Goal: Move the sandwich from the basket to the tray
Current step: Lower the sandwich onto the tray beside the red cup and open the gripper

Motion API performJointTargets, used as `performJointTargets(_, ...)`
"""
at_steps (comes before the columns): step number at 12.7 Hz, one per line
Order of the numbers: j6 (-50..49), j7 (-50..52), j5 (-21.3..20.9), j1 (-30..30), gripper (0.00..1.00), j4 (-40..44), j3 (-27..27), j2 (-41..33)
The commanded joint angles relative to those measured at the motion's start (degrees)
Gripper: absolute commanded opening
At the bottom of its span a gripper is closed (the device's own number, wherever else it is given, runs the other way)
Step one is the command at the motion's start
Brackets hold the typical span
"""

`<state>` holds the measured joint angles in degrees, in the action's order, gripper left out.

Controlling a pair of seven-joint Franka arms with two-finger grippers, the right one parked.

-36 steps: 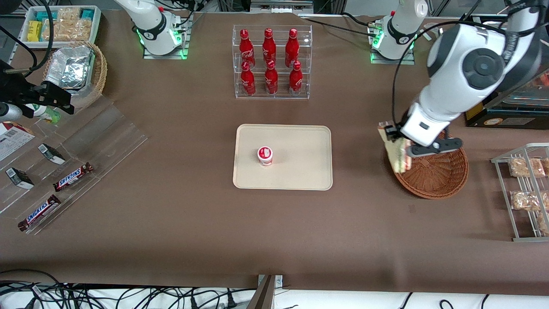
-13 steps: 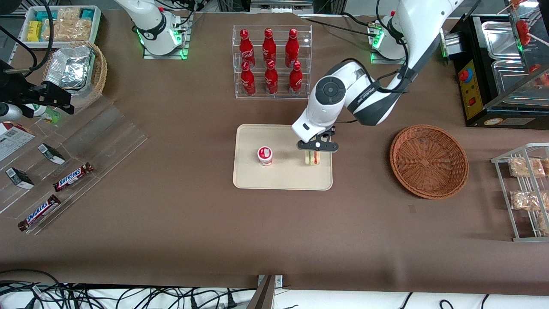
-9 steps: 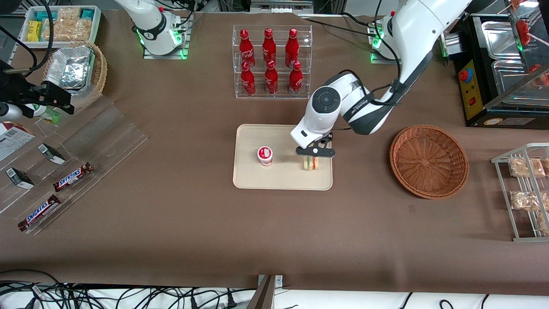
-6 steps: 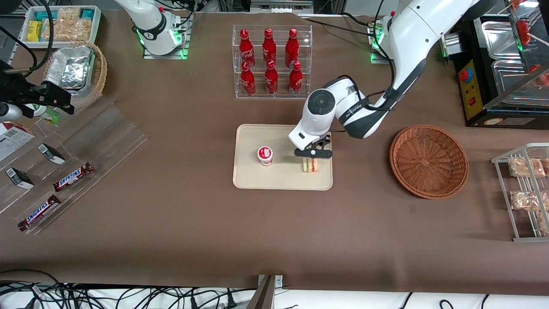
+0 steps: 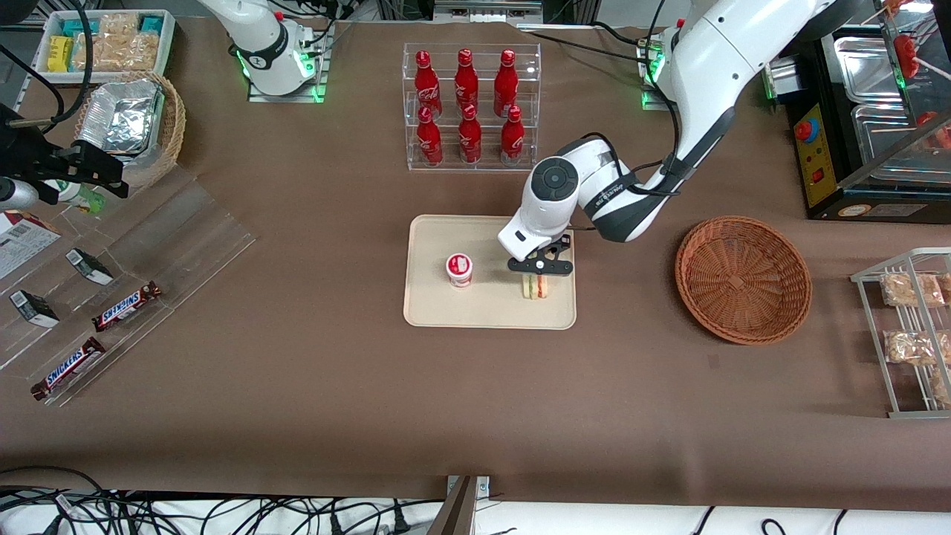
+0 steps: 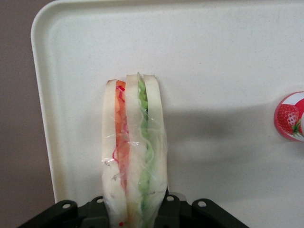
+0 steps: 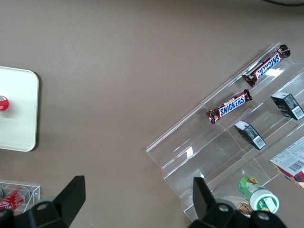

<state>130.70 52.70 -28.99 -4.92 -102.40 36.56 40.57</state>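
Note:
The sandwich (image 5: pixel 535 287) is a clear-wrapped wedge of pale bread with red and green filling, on edge at the cream tray (image 5: pixel 490 245), near the tray's end toward the working arm. My gripper (image 5: pixel 540 266) is directly above it, opening to release the sandwich. In the left wrist view the sandwich (image 6: pixel 135 152) runs out from between the black fingers of the gripper (image 6: pixel 135 216), with the tray (image 6: pixel 228 57) right under it. I cannot tell whether it touches the tray. The reddish-brown basket (image 5: pixel 743 279) sits empty toward the working arm's end.
A small cup with a strawberry lid (image 5: pixel 459 269) stands on the tray beside the sandwich. A clear rack of red bottles (image 5: pixel 471 108) is farther from the camera than the tray. A wire rack of snack packs (image 5: pixel 910 327) stands beside the basket.
My gripper carried the sandwich from above the basket over to the tray and lowered it. In the last second it sank a little more and shifted slightly toward the cup.

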Motion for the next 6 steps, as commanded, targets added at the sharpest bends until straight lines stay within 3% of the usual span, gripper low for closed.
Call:
performJointTargets(1, -0.2, 1.5, -1.5, -2.9, 1.00, 1.4, -2.0, 0.8)
performJointTargets(6, -4.2, 2.1, -0.5, -2.2, 1.00, 4.6, -1.8, -0.7)
